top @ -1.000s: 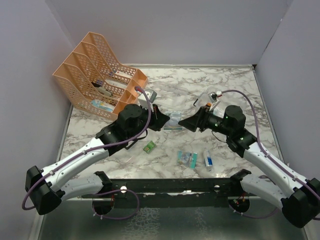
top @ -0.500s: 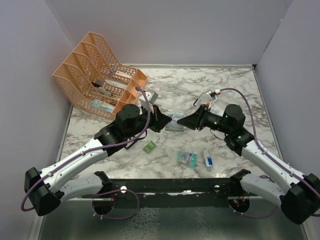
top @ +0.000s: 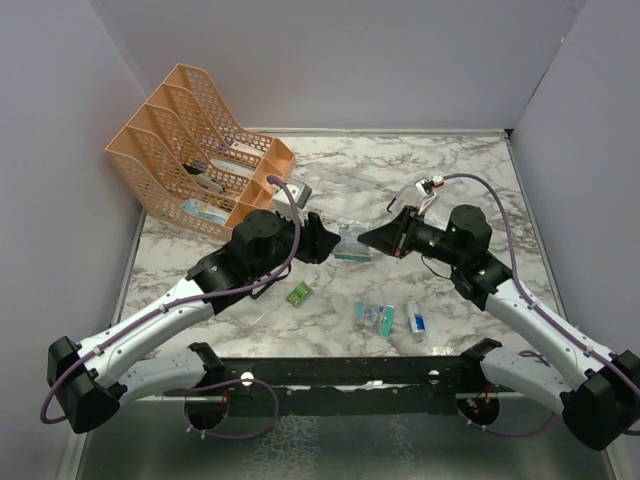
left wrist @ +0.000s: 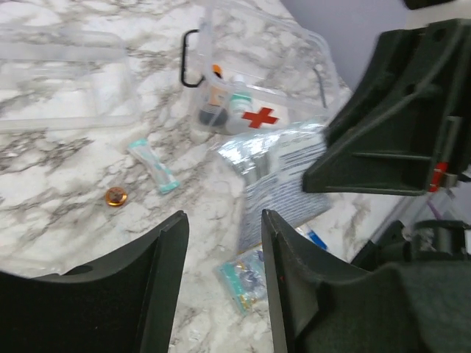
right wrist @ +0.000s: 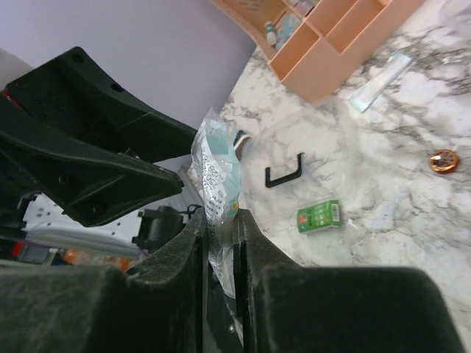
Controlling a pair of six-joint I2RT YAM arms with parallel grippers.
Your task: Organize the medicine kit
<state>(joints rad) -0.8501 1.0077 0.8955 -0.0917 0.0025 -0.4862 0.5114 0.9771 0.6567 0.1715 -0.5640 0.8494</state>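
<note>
Top view: right claw [top: 368, 238] clamps the packet [top: 349, 241] over the table [top: 460, 180], facing left claw [top: 325, 243].
Left wrist: left claw spread wide, empty, packet just ahead.
Right wrist: grip near packet's edge; slick film may slip in handover.

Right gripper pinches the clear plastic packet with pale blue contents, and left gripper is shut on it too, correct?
Half right. The right gripper pinches the clear plastic packet, but the left gripper is open, jaws apart and closed on nothing: see the left wrist view.
</note>
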